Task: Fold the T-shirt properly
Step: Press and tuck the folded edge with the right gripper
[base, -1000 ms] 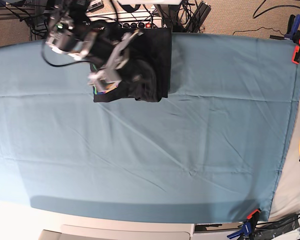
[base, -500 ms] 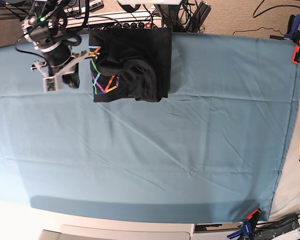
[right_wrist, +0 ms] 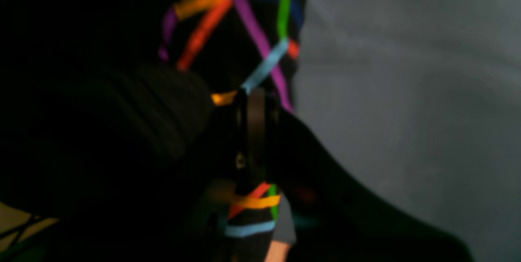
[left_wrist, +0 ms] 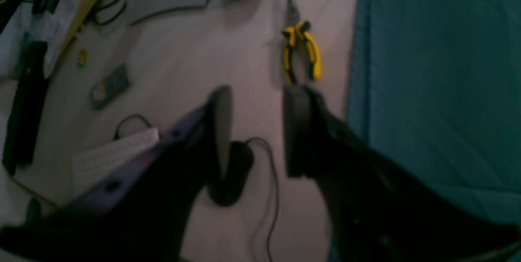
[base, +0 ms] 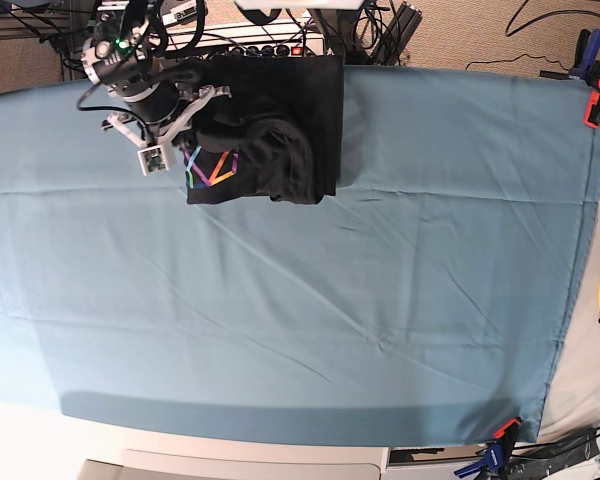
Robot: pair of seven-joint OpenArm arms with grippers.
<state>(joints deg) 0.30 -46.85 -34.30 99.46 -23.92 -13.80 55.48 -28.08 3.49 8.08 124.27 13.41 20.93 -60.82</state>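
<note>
The black T-shirt [base: 280, 110] lies folded into a thick rectangle at the back left of the teal cloth, with a patch of its coloured line print [base: 212, 168] showing at the front left corner. My right gripper [base: 190, 148] is at the shirt's left edge. In the right wrist view this gripper [right_wrist: 251, 93] is shut, jaws pressed flat together, with its tips over the printed fabric of the T-shirt [right_wrist: 228, 30]. No cloth shows pinched between them. My left gripper [left_wrist: 257, 95] is open and empty, off the cloth's edge above the bare tabletop; it is out of the base view.
The teal table cloth [base: 380, 300] covers most of the table, held by clamps [base: 595, 95] at its right corners. Yellow pliers [left_wrist: 301, 50] lie just off its edge, beside a keyboard [left_wrist: 114, 156] and cables. Power strips and cables run along the back edge behind the shirt.
My right arm was over the shirt, swung left off it onto the cloth, and has come back to the shirt's left edge. The gripper stayed shut throughout. More of the print is covered again.
</note>
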